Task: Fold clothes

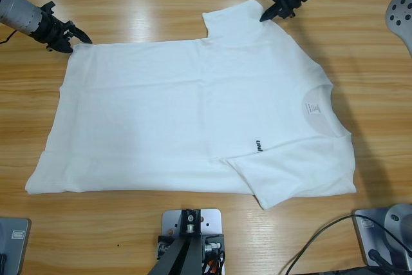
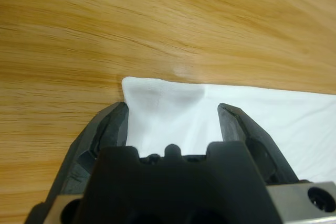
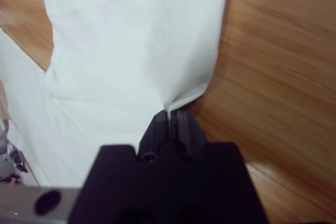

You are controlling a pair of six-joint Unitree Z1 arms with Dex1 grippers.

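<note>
The clothes are one white T-shirt spread flat on the wooden table, neck with label to the right and hem to the left. Its near sleeve lies folded up onto the chest, beside small dark lettering. My left gripper is at the far hem corner. In the left wrist view it is open, with that corner lying between the jaws. My right gripper is at the far sleeve, shut on the sleeve's edge.
Bare wood runs along the table's far edge and to the right of the shirt. A black cable crosses the near right corner. The shirt's near hem corner lies close to the table's front left.
</note>
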